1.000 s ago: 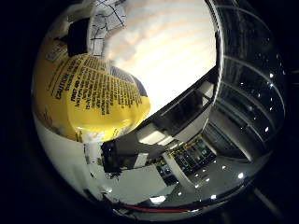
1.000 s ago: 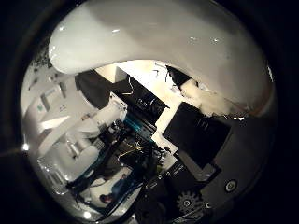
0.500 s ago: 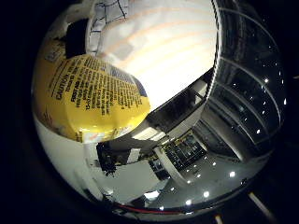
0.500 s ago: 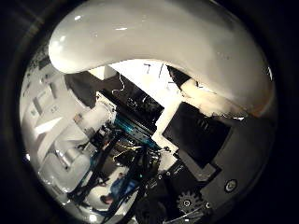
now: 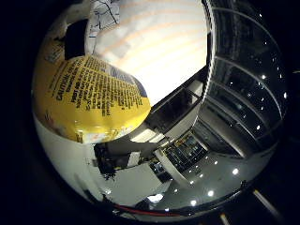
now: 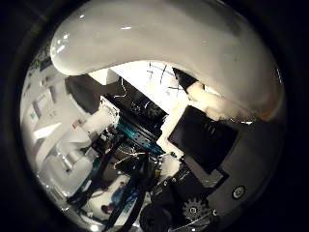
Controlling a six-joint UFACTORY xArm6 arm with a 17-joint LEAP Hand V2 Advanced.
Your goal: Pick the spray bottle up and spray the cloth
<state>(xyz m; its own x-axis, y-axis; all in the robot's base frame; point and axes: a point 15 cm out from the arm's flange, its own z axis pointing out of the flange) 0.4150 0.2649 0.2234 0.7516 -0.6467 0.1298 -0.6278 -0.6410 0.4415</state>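
Bottle [image 5: 89, 103] is the biggest thing here: its yellow label w/ black print fills much of the little-finger view, so it sits right against the palm. Below the label the body is white. In the thumb view the same bottle shows as a wide, glossy white curved surface arching across the frame, again very close.

Next in size, a pale surface w/ faint stripes [image 5: 159, 51] spreads behind the bottle in the little-finger view, brightly lit. Can't tell if that is the cloth. Beside it, dark ceiling w/ rows of small lights [image 5: 243, 140] and dark beams.

Hand [image 6: 203, 145]: in the thumb view black and white parts, w/ a gear and teal bits, reach in under the bottle's white surface. A white and black finger [image 6: 207, 99] lies up against the bottle. Fingers look wrapped on the bottle, holding it to the palm, tho the full curl isn't visible.

White arm segments [image 6: 72, 154] show past the hand in the thumb view.

Small dark block [image 5: 75, 44] at the label's edge, near a white patch w/ dark line marks [image 5: 104, 11]; can't tell what either is.
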